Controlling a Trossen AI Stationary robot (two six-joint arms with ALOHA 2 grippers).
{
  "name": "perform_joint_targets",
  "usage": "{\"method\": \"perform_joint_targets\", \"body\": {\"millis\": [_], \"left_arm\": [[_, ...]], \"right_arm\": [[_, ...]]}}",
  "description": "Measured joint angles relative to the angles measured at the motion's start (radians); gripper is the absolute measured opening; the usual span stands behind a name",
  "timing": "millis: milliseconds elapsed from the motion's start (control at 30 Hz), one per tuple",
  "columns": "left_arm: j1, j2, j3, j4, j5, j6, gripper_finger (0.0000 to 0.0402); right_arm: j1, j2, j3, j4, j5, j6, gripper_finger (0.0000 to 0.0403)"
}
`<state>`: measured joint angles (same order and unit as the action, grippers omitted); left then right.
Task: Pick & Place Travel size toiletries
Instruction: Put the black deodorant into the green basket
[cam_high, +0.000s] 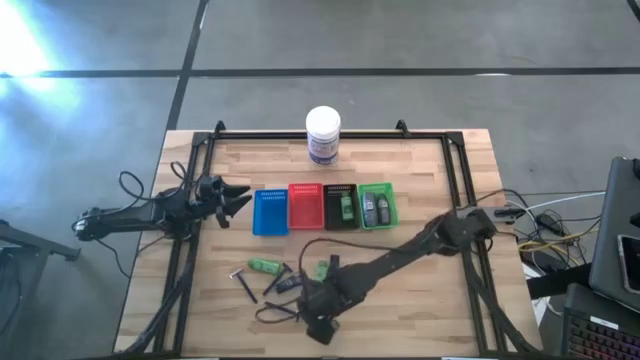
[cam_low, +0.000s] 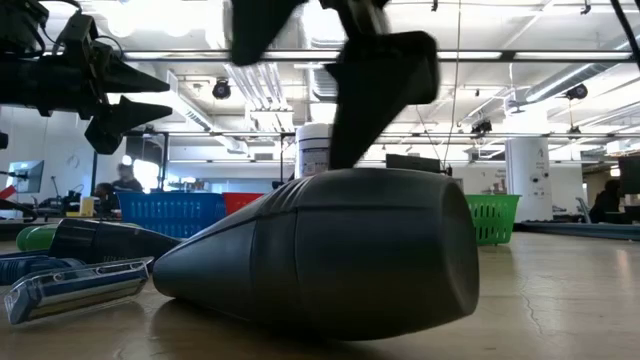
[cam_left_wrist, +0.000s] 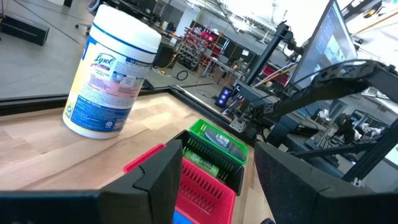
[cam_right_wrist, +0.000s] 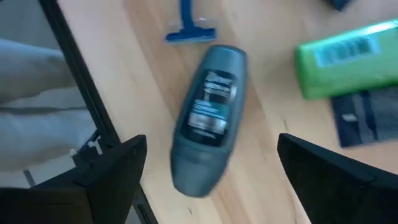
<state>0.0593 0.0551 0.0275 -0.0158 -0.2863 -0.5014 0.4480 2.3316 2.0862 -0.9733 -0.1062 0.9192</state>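
My right gripper (cam_right_wrist: 211, 163) hangs open near the table's front edge (cam_high: 302, 300), pointing steeply down. A grey oblong mini bottle (cam_right_wrist: 208, 118) lies flat on the wood below its two fingers, which hover above without touching it. In the low view that bottle (cam_low: 330, 255) fills the foreground. Around it lie a blue razor (cam_right_wrist: 189, 25), a green tube (cam_right_wrist: 348, 56) and a dark flat item (cam_right_wrist: 367, 118). More toiletries lie loose on the table, among them a green tube (cam_high: 265, 265). My left gripper (cam_high: 236, 200) waits open and level at the table's left.
Four small trays stand in a row mid-table: blue (cam_high: 270, 212), red (cam_high: 305, 206), black (cam_high: 340, 192) holding a green tube, green (cam_high: 377, 190) holding two grey bottles. A large white jar (cam_high: 323, 135) stands at the far edge. A black frame (cam_high: 455, 160) borders the table.
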Motion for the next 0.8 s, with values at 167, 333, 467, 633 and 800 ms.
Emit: {"method": "perform_joint_targets", "body": {"millis": [167, 333, 467, 633, 800], "left_arm": [[0.000, 0.000, 0.000, 0.000, 0.000, 0.000, 0.0207], [0.000, 0.001, 0.000, 0.000, 0.000, 0.000, 0.0207], [0.000, 0.001, 0.000, 0.000, 0.001, 0.000, 0.0207], [0.000, 0.001, 0.000, 0.000, 0.000, 0.000, 0.0207], [0.000, 0.001, 0.000, 0.000, 0.000, 0.000, 0.0207]], "right_arm": [[0.017, 0.093, 0.116, -0.081, 0.001, -0.015, 0.0363], [0.033, 0.157, 0.188, -0.154, 0.009, 0.028, 0.0364], [0.042, 0.171, 0.200, -0.149, 0.027, 0.071, 0.0364], [0.045, 0.184, 0.176, -0.143, 0.057, 0.129, 0.0364], [0.045, 0.209, 0.167, -0.129, 0.050, 0.128, 0.0363]]}}
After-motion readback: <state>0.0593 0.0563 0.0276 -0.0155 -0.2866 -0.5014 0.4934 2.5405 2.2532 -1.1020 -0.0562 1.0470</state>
